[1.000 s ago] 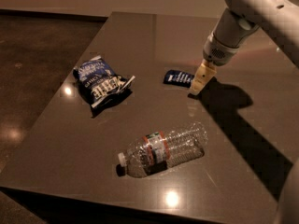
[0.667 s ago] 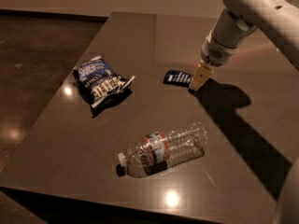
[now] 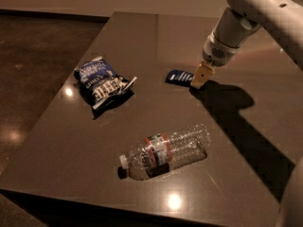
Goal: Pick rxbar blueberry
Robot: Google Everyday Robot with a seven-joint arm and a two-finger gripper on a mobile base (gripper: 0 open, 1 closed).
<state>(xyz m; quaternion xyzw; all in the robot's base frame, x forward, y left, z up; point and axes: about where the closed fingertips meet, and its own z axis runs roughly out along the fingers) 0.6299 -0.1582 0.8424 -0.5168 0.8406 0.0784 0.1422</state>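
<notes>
The rxbar blueberry (image 3: 179, 76) is a small flat dark blue wrapper with pale lettering. It lies flat on the dark table (image 3: 142, 41) right of centre. My gripper (image 3: 200, 77) hangs from the white arm that comes in from the upper right. Its pale tip sits at the bar's right end, low over the table and touching or nearly touching it. The right end of the bar is hidden behind the tip.
A crumpled blue-and-white chip bag (image 3: 100, 82) lies to the left. A clear plastic water bottle (image 3: 165, 151) lies on its side near the front. The table's left and front edges drop to a dark floor (image 3: 33, 65).
The gripper has shifted slightly, staying at the bar's right end. The bar, bag and bottle have not moved.
</notes>
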